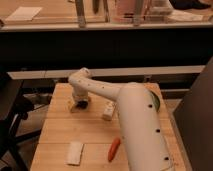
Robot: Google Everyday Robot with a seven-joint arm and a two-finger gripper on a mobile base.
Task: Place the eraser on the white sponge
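Gripper is found lowered over the far-left part of the table, with its jaws spread wide and nothing seen to be clasped between them. A small, dim object is noted right at its tip, partly hidden by the wrist. It is judged to be the eraser, though this cannot be confirmed. The white sponge is located at the near-left of the table, lying flat and well apart from the gripper. An orange carrot-shaped piece is recorded just to the right of the sponge. A thicker white block with dark marks is recorded to the right of the gripper, close against the arm.

The step in hand is assessed as the grasp of the eraser, which is not yet made.

Recommendations:
- The jaws are to be centred over the object before closure, so that it is not nudged aside by one finger.
- Descent is to be made until the tips are level with the object's sides — a shallow pinch on a low item is likely to slip.
- The lift is to be carried straight up before any travel toward the near side, so that the white block is not clipped.
- The route to the sponge is to be kept left of the carrot-shaped piece.
- Release is to be made low and over the sponge's middle — the pad is thin, and a drop from height may bounce off it.
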